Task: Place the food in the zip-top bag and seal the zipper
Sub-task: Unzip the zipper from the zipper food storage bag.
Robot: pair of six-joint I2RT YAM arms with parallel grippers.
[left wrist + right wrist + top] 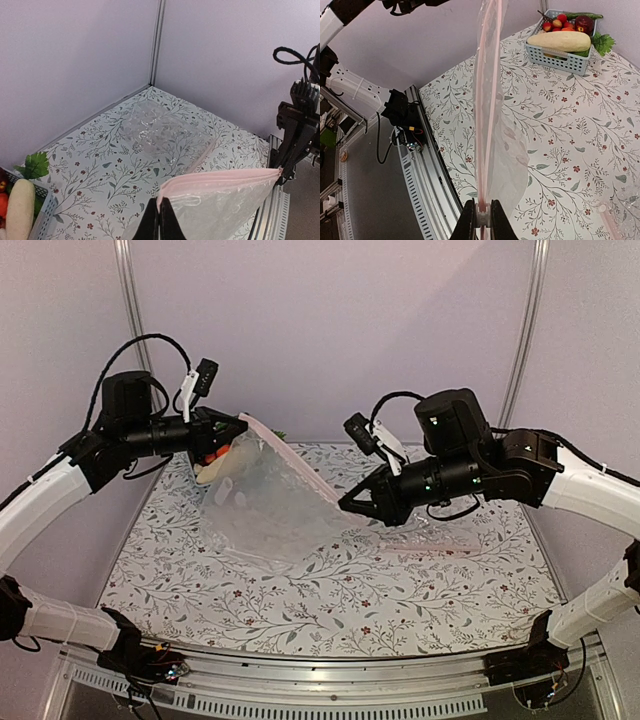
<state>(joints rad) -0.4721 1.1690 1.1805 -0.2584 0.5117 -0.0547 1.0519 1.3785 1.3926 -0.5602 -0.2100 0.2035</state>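
The zip-top bag (270,502) hangs in the air just beside the basket (555,56), stretched taut by its zipper (292,462) between the two arms. The left gripper (159,220) is pressed together on the strip's end nearest the basket. The right gripper (481,220) pinches the end farthest from the basket. The food, a long white vegetable (560,41) among it, lies in the basket, not yet bagged. The film looks light, limp and slippery, so it will likely sag and slide. The firmer closure strip, near its ends, seems the sound place to hold.
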